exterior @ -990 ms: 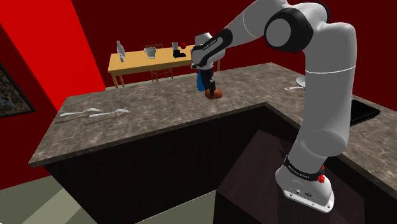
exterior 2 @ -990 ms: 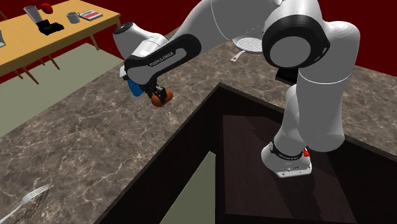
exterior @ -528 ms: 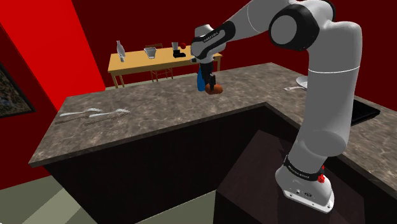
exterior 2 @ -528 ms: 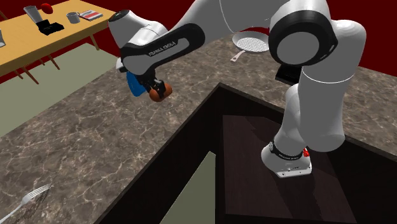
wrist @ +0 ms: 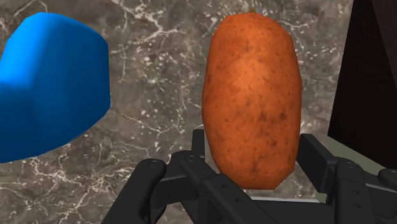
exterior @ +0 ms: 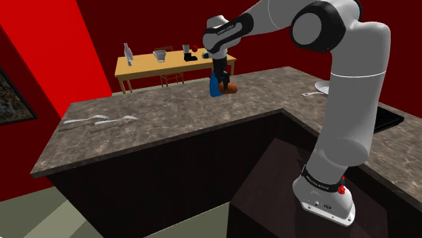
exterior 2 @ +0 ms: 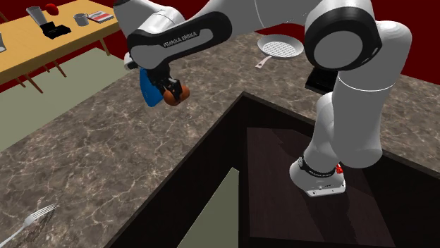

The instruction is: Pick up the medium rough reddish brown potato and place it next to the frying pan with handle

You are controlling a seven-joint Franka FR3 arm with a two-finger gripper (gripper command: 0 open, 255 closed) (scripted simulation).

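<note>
Since the earlier frames the gripper [exterior 2: 171, 88] had climbed a little higher above the counter [exterior 2: 106, 155], carrying the potato [wrist: 251, 102] with it; the reddish-brown, speckled potato hung in the air over the mottled brown stone top, clear of the surface; the two black fingers [wrist: 194, 149] were closed part-way, clamped against its lower sides, with most of its length sticking out past them; a rounded blue object [wrist: 48, 83] sat just beside it, on the second exterior view's left; the frying pan [exterior 2: 280, 47] lay well apart on the far stretch of counter, towards that view's right, its handle pointing nearer; a fork [exterior 2: 37, 216] rested at the near left corner; a wooden table [exterior 2: 42, 53] stood beyond the counter, far left.
</note>
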